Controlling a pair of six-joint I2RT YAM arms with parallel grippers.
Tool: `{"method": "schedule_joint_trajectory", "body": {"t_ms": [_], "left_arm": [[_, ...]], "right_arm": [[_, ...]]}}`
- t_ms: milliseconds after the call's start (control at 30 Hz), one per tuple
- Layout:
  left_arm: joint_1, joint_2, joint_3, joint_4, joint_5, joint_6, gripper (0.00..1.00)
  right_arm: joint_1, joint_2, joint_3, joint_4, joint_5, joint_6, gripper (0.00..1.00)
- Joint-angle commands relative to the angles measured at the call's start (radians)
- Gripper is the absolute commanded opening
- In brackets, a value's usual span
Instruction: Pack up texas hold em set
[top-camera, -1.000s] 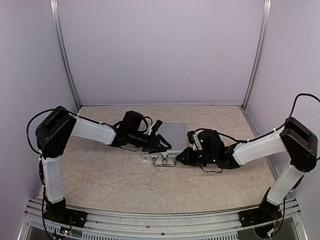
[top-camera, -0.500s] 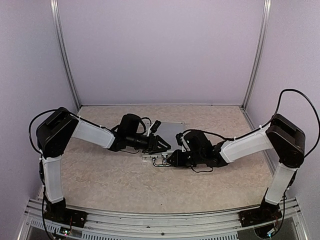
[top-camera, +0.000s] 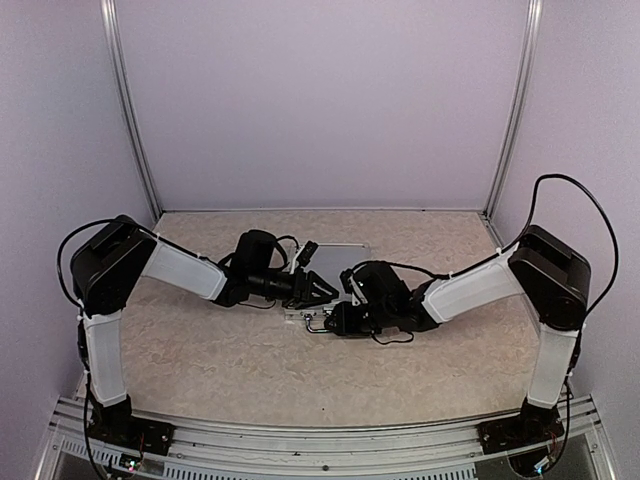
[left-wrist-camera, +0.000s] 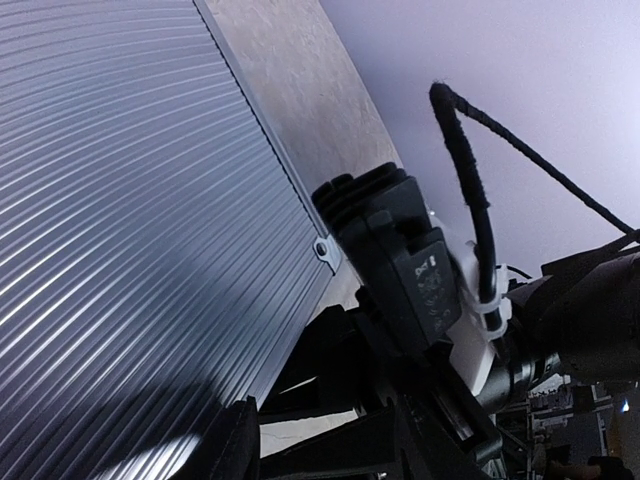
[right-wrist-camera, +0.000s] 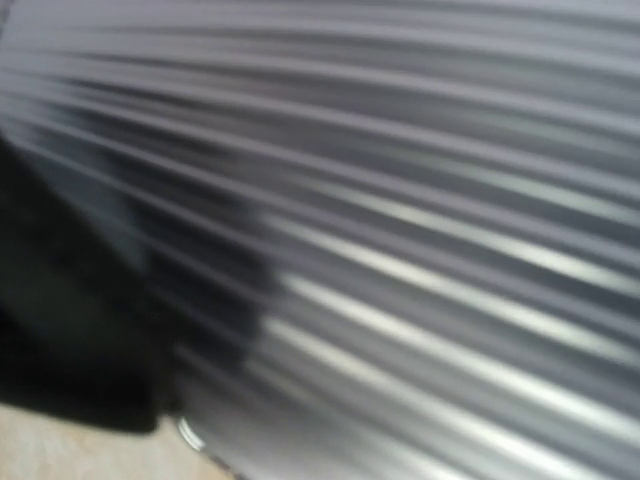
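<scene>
The closed ribbed case (top-camera: 345, 258) lay mid-worktop (top-camera: 200, 350). The left gripper (top-camera: 316, 288) hung open over its near-left corner. The right gripper (top-camera: 336, 320) was at the handle (top-camera: 318, 324), and I could not tell whether it was open or closed. The aluminium looked stiff, slick and probably heavy, so the handle seemed the best hold.

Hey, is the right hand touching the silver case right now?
Cannot tell. From above, the right hand overlaps the front edge of the silver case; the right wrist view is only blurred ribbing, showing neither contact nor gap.
</scene>
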Motion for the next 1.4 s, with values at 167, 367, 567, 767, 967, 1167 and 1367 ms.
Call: {"method": "schedule_joint_trajectory", "body": {"t_ms": [167,367,567,767,967,1167,1367], "left_arm": [[0.012,0.001,-0.039,-0.095,-0.026,-0.003,0.46],[0.012,0.005,-0.041,-0.095,-0.031,-0.001,0.46],[0.012,-0.002,-0.044,-0.100,-0.033,0.001,0.46],[0.012,-0.012,-0.046,-0.104,-0.035,0.003,0.46],[0.012,-0.015,-0.049,-0.104,-0.037,0.003,0.46],[0.012,-0.017,-0.049,-0.108,-0.037,0.003,0.46],[0.012,-0.027,-0.051,-0.125,-0.046,0.013,0.46]], "right_arm": [[0.011,0.012,0.037,-0.040,-0.023,-0.011,0.34],[0.011,-0.023,0.016,0.009,-0.057,0.008,0.34],[0.008,-0.026,0.004,0.045,-0.069,0.028,0.35],[-0.001,-0.053,-0.039,0.103,-0.077,0.074,0.35],[-0.029,-0.089,-0.085,0.154,-0.070,0.104,0.36],[-0.051,-0.073,-0.068,0.171,-0.077,0.088,0.37],[-0.059,-0.054,-0.038,0.150,-0.096,0.068,0.37]]}}
